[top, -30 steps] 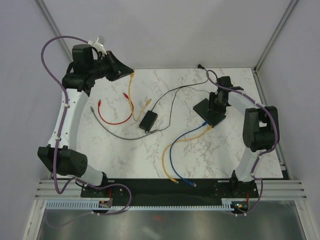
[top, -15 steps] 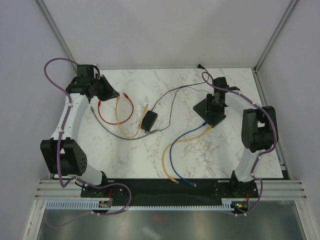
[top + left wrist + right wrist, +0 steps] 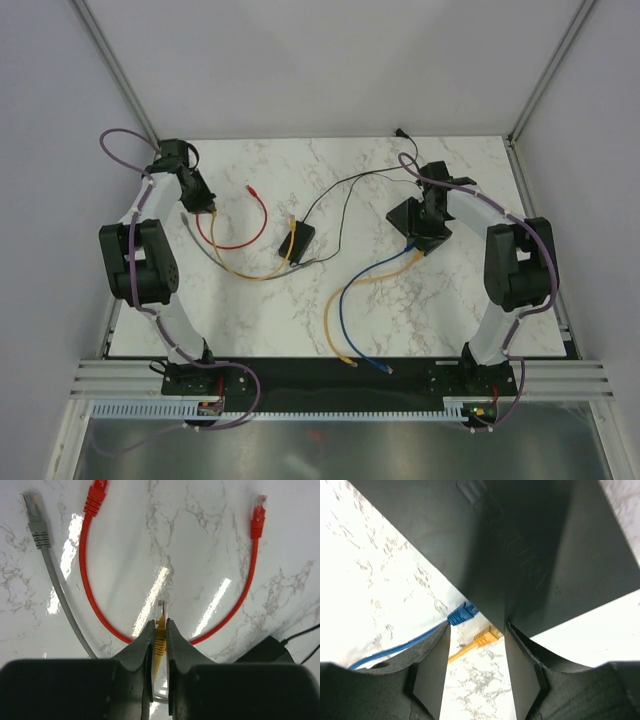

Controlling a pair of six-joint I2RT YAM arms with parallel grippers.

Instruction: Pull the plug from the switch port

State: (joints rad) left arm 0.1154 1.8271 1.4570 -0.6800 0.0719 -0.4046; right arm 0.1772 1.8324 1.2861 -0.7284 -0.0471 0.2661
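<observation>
Marble tabletop (image 3: 290, 300) beneath black switch (image 3: 560, 555), plain grey walls (image 3: 330, 60) around.

L gripper (image 3: 160, 625) pinching yellow plug (image 3: 160, 636); red cable (image 3: 82, 560) loops behind, grey cable (image 3: 40, 536) left, prob. power brick (image 3: 265, 651) bottom-right

No text, label, brand or number can be read in any view. The switch (image 3: 555, 555) has faint raised lettering on its black top, seen in the right wrist view, but it is too dim and skewed to make out.
</observation>
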